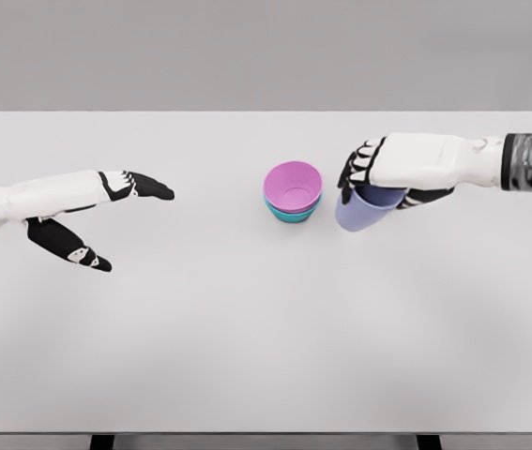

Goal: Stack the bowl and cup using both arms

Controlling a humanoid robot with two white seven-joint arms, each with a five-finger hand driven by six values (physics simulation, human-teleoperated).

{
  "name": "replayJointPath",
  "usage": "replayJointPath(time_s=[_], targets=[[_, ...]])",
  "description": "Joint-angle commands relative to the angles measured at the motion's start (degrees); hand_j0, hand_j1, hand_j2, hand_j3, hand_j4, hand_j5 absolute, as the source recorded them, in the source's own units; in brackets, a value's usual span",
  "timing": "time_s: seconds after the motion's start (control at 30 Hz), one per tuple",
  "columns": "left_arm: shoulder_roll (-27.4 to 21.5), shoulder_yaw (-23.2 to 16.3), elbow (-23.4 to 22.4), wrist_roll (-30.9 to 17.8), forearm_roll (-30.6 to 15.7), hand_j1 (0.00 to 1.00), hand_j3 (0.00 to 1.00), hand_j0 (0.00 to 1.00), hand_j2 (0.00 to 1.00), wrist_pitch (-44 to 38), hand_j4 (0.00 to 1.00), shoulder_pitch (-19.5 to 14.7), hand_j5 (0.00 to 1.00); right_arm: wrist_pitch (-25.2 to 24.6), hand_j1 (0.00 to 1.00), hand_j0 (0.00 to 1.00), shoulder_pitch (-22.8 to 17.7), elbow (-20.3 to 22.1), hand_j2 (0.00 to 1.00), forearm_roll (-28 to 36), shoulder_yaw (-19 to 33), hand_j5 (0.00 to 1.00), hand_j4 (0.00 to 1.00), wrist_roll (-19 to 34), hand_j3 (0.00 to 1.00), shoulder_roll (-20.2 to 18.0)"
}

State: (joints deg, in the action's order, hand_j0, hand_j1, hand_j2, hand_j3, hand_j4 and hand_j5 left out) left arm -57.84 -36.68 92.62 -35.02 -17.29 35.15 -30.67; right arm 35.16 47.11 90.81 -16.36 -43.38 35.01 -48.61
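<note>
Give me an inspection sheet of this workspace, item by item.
Surface: white table, flat and plain.
Job's things: pink bowl nested in a teal bowl near the middle; lavender cup just right of them, tilted.
Clutter: nothing seen.
Hands: right hand grasps the cup from above; left hand open, apart from the bowls, holding nothing.
Cables: nothing seen.
Surroundings: plain grey wall behind; dark table legs at the bottom edge.
</note>
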Motion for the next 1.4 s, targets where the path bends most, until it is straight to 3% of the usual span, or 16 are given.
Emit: replayJointPath(time_s=[0.0, 0.3, 0.53, 0.8, 1.37], targets=[[-0.08, 0.03, 0.01, 0.02, -0.47, 1.00, 1.00, 1.00, 1.00, -0.15, 1.00, -0.09, 1.00, -0.16, 0.55, 0.55, 0.09, 0.07, 0.55, 0.46, 0.93, 0.55, 0.55, -0.01, 0.55, 0.53], [-0.08, 0.03, 0.10, 0.02, -0.47, 1.00, 1.00, 1.00, 1.00, -0.15, 1.00, 0.00, 1.00, -0.16, 0.55, 0.55, 0.44, -0.90, 0.55, 0.11, 3.74, 0.55, 0.55, -0.01, 0.55, 5.36], [-0.08, 0.03, 0.19, 0.02, -0.47, 1.00, 1.00, 1.00, 1.00, -0.15, 1.00, 0.00, 1.00, -0.16, 0.54, 0.54, 2.99, -3.71, 0.54, -2.09, 3.66, 0.54, 0.54, -0.01, 0.54, 10.90], [-0.08, 0.03, 0.10, 0.02, -0.47, 1.00, 1.00, 1.00, 1.00, -0.15, 1.00, 0.00, 1.00, -0.16, 0.55, 0.55, 4.83, -10.30, 0.55, -5.87, 3.13, 0.55, 0.55, -0.01, 0.55, 17.58], [0.01, 0.03, 0.19, 0.02, -0.47, 1.00, 1.00, 1.00, 1.00, -0.15, 1.00, 0.00, 1.00, -0.16, 0.55, 0.55, 5.27, -14.43, 0.55, -7.63, 0.32, 0.55, 0.55, -0.01, 0.55, 19.60]])
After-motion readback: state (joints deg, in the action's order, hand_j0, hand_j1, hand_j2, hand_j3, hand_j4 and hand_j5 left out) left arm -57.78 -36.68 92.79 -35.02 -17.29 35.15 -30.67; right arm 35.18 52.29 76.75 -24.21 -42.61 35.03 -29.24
